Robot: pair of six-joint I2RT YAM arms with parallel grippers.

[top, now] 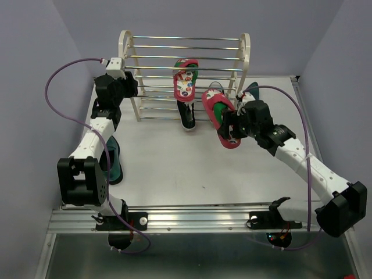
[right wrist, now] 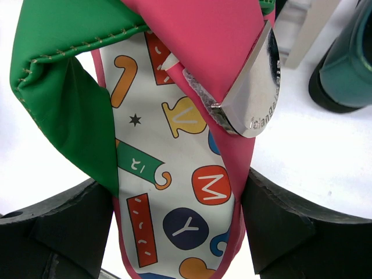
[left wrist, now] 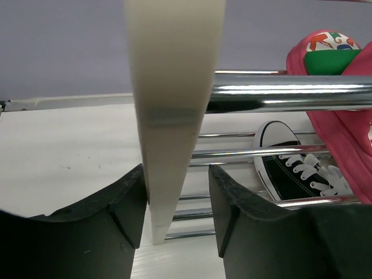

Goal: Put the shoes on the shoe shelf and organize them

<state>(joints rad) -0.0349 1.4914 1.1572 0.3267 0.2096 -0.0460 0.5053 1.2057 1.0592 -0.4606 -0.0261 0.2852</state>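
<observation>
The cream-white shoe shelf (top: 185,55) stands at the back of the table. One red flip-flop (top: 186,81) leans on its rods, and a black sneaker (top: 187,118) sits on a low tier below it. My right gripper (top: 231,125) is shut on the second flip-flop (top: 218,109), held just in front of the shelf's right end. In the right wrist view the fingers (right wrist: 273,221) pinch its patterned footbed (right wrist: 174,174). My left gripper (top: 129,87) is open, its fingers (left wrist: 116,215) straddling the shelf's left side panel (left wrist: 174,87). The sneaker (left wrist: 290,171) shows behind the rods.
One teal-green dress shoe (top: 113,160) lies on the table by the left arm. Another teal-green shoe (top: 251,90) sits beside the shelf's right panel, also in the right wrist view (right wrist: 349,64). Purple walls enclose the table on both sides.
</observation>
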